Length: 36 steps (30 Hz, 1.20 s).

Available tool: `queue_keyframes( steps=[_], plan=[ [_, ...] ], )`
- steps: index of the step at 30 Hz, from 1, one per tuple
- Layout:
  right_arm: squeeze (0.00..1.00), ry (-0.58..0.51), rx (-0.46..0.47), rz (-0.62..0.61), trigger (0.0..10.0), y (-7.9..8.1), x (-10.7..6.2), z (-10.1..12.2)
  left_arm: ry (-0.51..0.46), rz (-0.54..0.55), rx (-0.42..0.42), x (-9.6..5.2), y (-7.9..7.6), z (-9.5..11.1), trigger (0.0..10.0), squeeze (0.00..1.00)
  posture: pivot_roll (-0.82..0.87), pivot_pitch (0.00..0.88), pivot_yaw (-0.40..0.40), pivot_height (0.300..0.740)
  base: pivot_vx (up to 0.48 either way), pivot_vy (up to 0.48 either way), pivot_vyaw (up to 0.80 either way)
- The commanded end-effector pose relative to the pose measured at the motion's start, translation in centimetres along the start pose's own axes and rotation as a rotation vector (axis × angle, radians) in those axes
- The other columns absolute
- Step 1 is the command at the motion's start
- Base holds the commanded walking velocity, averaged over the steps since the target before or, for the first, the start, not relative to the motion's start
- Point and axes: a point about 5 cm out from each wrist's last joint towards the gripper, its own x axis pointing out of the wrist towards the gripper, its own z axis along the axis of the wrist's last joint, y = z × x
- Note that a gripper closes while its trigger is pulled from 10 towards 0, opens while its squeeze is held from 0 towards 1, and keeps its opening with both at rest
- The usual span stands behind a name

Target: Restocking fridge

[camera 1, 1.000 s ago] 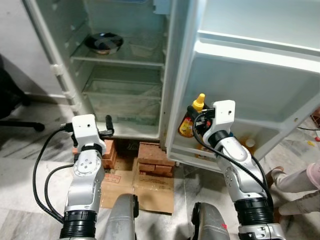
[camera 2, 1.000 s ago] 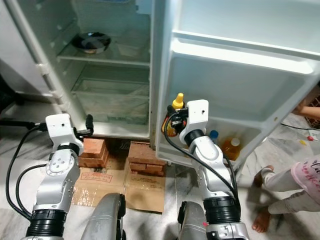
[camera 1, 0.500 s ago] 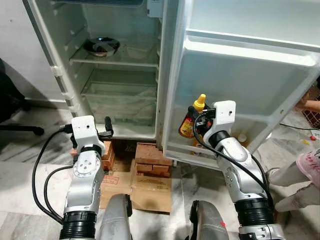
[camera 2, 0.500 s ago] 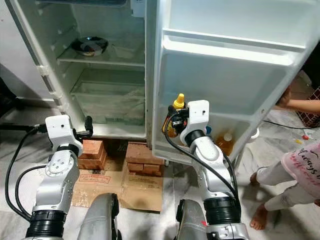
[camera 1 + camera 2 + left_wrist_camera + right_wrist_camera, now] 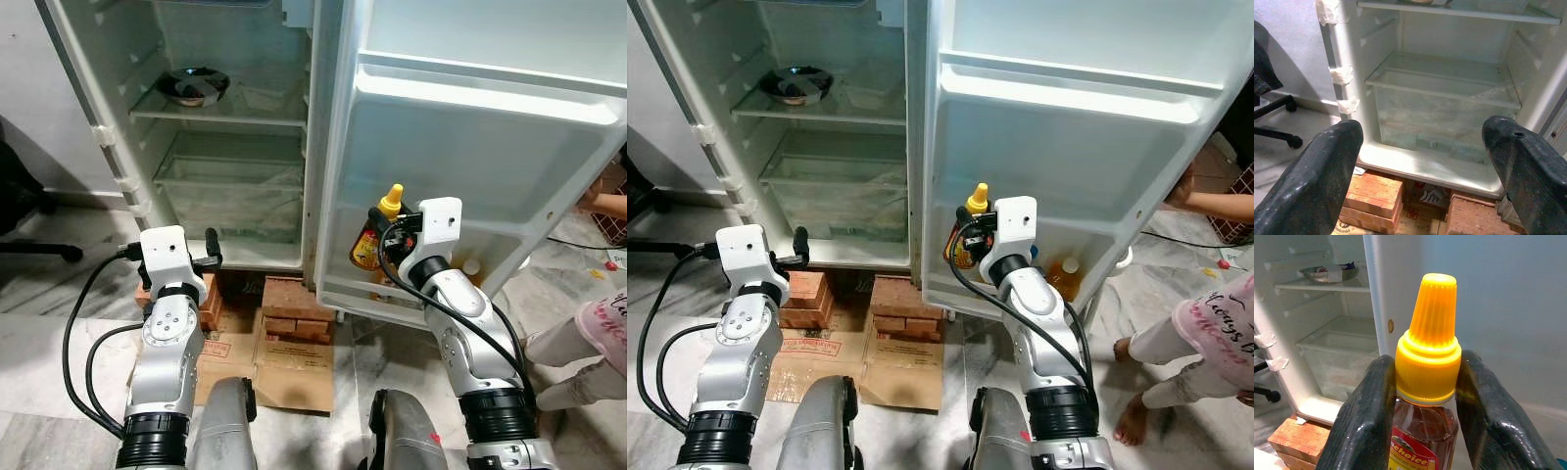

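I hold the right gripper (image 5: 1425,396) clenched on the neck of the bottle (image 5: 370,240), upright at frame centre against the fridge door (image 5: 470,176), ready for its lower rack. The left gripper (image 5: 1420,161) idles released, lower left.

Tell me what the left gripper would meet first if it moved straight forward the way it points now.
Probably the clear crisper drawer at the bottom of the open fridge. The left gripper, jaws open and empty, looks straight at its front wall, above the bricks. Nothing appears in between, though depth is hard to judge.
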Motion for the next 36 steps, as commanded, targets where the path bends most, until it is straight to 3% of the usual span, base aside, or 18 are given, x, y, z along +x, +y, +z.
queue_keyframes(
  steps=[1, 5, 8, 24, 31, 36],
  plan=[
    [0.00, -0.042, -0.008, -0.009, 10.0, -0.3, 0.0, 0.9, 0.005, -0.002, 0.009, 0.0, -0.1, 0.0, 10.0, 0.00, 0.00, 0.000, -0.017, 0.608, 0.000, 0.000, 0.00],
    [0.00, -0.042, -0.007, -0.010, 10.0, -0.3, 0.0, 0.9, 0.006, -0.001, 0.009, 0.0, -0.1, 0.0, 10.0, 0.00, 0.00, 0.000, -0.017, 0.608, 0.000, 0.000, 0.00],
    [0.00, -0.021, 0.001, 0.083, 10.0, 0.9, 0.0, 0.4, 0.002, 0.036, 0.012, 0.0, 0.4, 0.0, 10.0, 0.00, 0.00, 0.000, -0.019, 0.593, 0.341, 0.278, 0.00],
    [0.00, -0.034, -0.020, 0.041, 10.0, 0.2, -0.3, 0.4, -0.003, -0.026, -0.001, -0.5, 0.3, -0.1, 10.0, 0.00, 0.01, 0.000, -0.020, 0.593, 0.072, 0.000, 0.00],
    [0.00, -0.041, -0.015, 0.043, 10.0, 0.3, -0.3, 0.5, -0.010, -0.038, 0.006, -0.4, 0.2, 0.0, 10.0, 0.00, 0.00, 0.000, -0.017, 0.539, 0.369, 0.213, 0.00],
    [0.00, -0.043, -0.013, 0.042, 10.0, 0.3, -0.3, 0.5, -0.010, -0.038, 0.008, -0.4, 0.2, 0.0, 10.0, 0.00, 0.00, 0.000, -0.015, 0.539, 0.365, 0.309, 0.00]
  ],
)
